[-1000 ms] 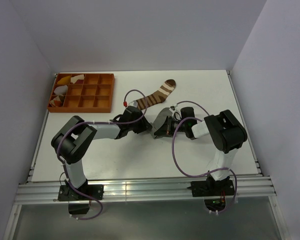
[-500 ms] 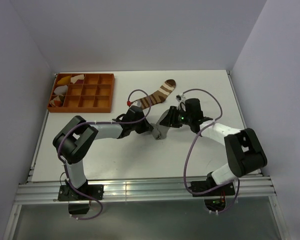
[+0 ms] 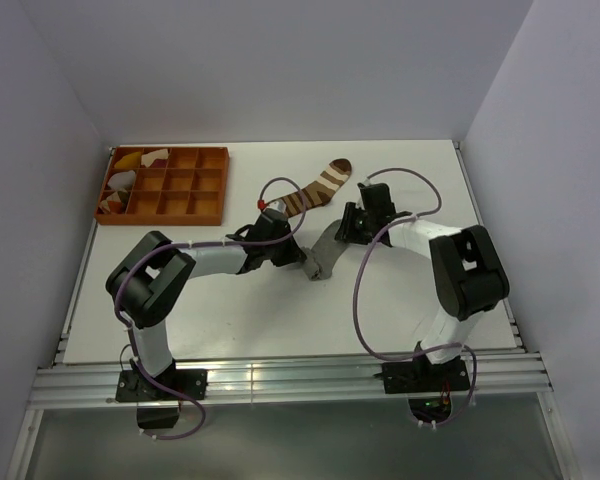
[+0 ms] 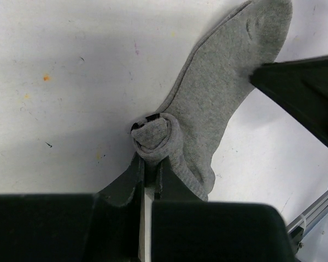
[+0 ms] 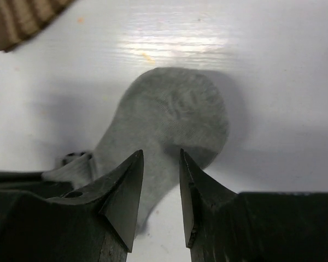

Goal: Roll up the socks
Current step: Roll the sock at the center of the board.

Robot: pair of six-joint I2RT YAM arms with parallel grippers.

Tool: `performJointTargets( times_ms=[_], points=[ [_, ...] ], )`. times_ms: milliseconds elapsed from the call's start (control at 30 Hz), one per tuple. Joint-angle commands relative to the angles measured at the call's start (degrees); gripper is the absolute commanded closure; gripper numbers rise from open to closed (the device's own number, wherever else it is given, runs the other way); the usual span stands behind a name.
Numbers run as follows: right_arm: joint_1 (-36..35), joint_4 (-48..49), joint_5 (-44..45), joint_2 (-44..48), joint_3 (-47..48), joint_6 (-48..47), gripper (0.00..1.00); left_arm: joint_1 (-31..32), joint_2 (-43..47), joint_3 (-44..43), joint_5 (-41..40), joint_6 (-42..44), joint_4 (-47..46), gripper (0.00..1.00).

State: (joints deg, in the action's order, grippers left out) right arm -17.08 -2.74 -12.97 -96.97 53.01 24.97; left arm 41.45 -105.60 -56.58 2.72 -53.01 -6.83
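Socks lie mid-table: the plain grey fabric sock (image 4: 218,98) stretches flat on the white table (image 3: 410,180), its cuff end curled into a small roll, and the brown white-striped sock (image 3: 315,190) lies just behind it. The left gripper (image 4: 150,161) is pinched tight on that roll. The right gripper (image 5: 161,158) sits over the grey toe, jaws partly apart, holding nothing. An orange compartment tray (image 3: 223,190) sits at the far left.

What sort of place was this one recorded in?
Probably a lab robot cell, not a home: white table boxed in by plain walls, left arm and right arm bolted to an aluminium rail, orange compartment tray.
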Motion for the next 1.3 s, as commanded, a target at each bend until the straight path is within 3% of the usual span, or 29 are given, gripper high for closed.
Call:
performJointTargets(
  times_ms=[0, 433, 700, 833, 1033, 1267],
  points=[
    [0.2, -2.9, 4.2, -3.9, 4.8, -0.6, 0.60, 0.5, -0.8, -0.6, -1.5, 3.2, 6.7, 1.00],
    [3.1, -8.9, 8.8, -10.8, 13.3, -0.4, 0.59, 0.5, 2.4, 0.7, -2.4, 7.0, 14.5, 1.00],
    [2.2, -5.7, 6.1, -5.3, 10.0, -3.3, 0.59, 0.5, -0.9, -4.0, -2.5, 7.0, 17.6, 1.00],
    [-0.8, -3.2, 6.4, 5.1, 4.5, -5.8, 0.59, 0.5, -2.0, -5.6, -2.5, 6.3, 18.2, 1.00],
    [-13.0, 2.0, 15.0, 16.1, -5.3, -9.5, 0.56, 0.4, -2.6, -7.4, -4.1, 6.6, 19.2, 1.00],
    [-26.1, 11.4, 23.1, 17.6, -14.2, -11.9, 0.44, 0.5, -3.0, -8.0, -4.0, 6.4, 19.8, 1.00]
  ],
)
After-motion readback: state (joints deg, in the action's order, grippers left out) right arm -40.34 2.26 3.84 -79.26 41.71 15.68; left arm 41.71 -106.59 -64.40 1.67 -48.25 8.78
